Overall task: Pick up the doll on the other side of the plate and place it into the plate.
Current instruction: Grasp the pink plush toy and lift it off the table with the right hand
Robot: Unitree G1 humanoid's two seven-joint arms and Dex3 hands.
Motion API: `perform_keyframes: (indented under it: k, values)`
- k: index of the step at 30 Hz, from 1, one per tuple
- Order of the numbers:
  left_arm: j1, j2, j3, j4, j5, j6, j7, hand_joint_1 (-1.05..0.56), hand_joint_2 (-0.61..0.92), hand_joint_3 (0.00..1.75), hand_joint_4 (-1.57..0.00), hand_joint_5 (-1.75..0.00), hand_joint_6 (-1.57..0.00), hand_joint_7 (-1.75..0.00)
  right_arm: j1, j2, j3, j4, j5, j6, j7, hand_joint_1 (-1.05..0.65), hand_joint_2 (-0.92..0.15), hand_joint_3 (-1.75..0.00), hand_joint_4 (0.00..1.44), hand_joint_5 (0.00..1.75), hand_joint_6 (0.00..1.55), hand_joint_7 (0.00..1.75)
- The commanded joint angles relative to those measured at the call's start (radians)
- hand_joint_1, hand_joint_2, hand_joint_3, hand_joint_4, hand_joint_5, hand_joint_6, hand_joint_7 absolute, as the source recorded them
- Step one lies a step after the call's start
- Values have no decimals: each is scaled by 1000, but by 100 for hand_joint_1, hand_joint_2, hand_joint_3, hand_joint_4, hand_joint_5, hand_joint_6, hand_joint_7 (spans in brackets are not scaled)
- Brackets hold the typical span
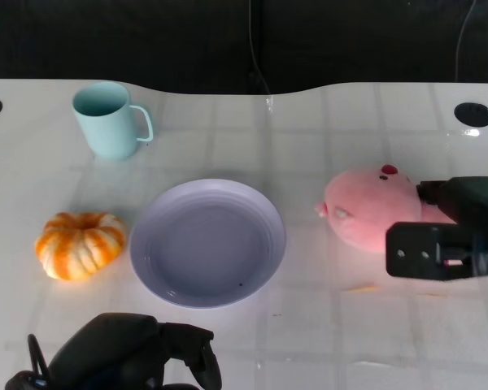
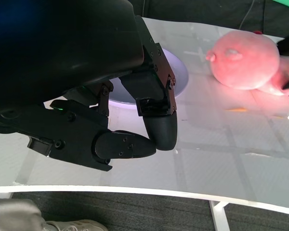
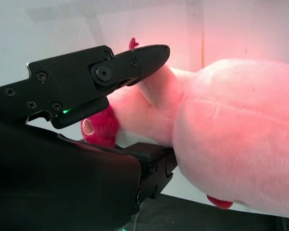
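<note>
Two hands in view: right hand (image 1: 449,236) at frame right, fingers around the pink doll (image 1: 366,207). Left hand (image 1: 122,353) at lower left, fingers curled on nothing. Lavender plate (image 1: 207,244) sits centre frame.

Doll (image 1: 366,213) rear behind right robot hand (image 1: 447,231) (itself cut by frame edge)

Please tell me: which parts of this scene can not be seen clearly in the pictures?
- Doll: head view, its rear is hidden behind the right hand; whether it is gripped cannot be told.
- Left hand: head view, cut off by the bottom edge.
- Plate: left wrist view, mostly covered by that hand.
</note>
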Motion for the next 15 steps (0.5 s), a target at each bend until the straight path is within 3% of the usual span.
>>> perform_keyframes:
  k: [1,5,9,12,13,14,15]
  values:
    - [2,9,7,-15,4,1,4,-31,92,35,-71,-141,-78,-89,-19,46,35,135,10,-16,-29,-68,-92,-7,64,6,61,4]
    - [5,5,3,-26,8,13,-2,-31,92,35,-70,-140,-77,-89,-69,89,38,266,29,-38,-118,-60,-92,-9,70,6,67,5]
    - [3,5,-1,-38,9,32,-15,-32,92,36,-70,-140,-77,-89,-80,104,6,338,84,-111,-233,-36,-92,-3,86,6,96,9]
    - [0,4,-2,-34,2,31,-10,-32,92,36,-69,-139,-76,-90,-70,93,7,353,94,-186,-334,-27,-91,-1,107,13,114,10]
    - [-2,4,-2,-31,1,28,-8,-32,92,36,-69,-138,-76,-89,-67,90,11,357,91,-204,-369,-26,-91,-1,111,28,119,10]
    - [-4,4,-3,-27,2,26,-7,-32,92,36,-69,-137,-77,-89,-66,88,15,360,89,-218,-398,-25,-92,-2,104,63,123,7]
    - [-7,4,-4,-24,4,26,-6,-32,92,36,-70,-137,-77,-89,-64,85,19,362,86,-231,-422,-25,-92,-4,100,78,124,5]
